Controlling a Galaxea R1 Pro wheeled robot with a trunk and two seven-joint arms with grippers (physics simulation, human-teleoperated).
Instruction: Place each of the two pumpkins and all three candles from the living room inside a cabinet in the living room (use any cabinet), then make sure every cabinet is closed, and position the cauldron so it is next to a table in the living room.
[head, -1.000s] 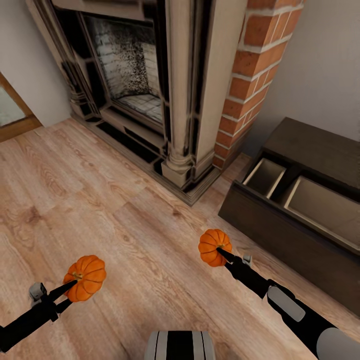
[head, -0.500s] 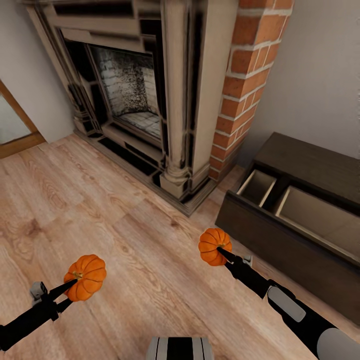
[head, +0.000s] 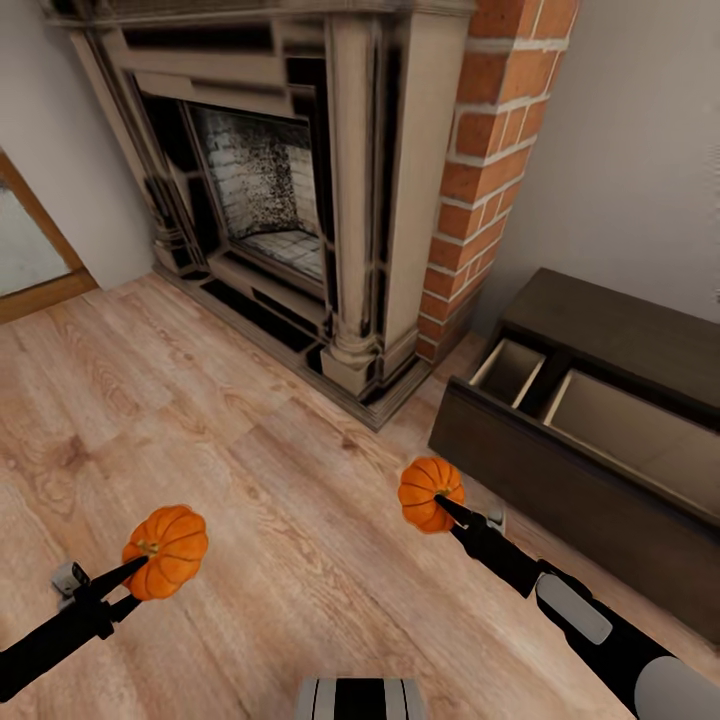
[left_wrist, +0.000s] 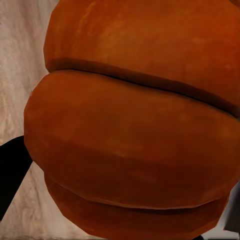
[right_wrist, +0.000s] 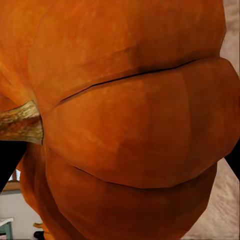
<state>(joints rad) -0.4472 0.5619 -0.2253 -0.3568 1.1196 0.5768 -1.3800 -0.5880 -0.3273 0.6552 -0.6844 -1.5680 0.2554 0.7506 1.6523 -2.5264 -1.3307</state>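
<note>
From the head camera, the left gripper (head: 140, 575) at seven o'clock clenches a small bright-orange ribbed pumpkin (head: 167, 551) above the pale wood-plank floor (head: 250, 480). The right gripper (head: 442, 506) at five o'clock grasps a second orange pumpkin (head: 430, 492). At three o'clock stands the long, low dark-brown wood cabinet (head: 560, 480), its drawer pulled open. The right wrist camera adds this pumpkin's brownish stem (right_wrist: 20, 122); the left wrist camera gives ribbed skin (left_wrist: 130, 125).

No legible text — none anywhere.
</note>
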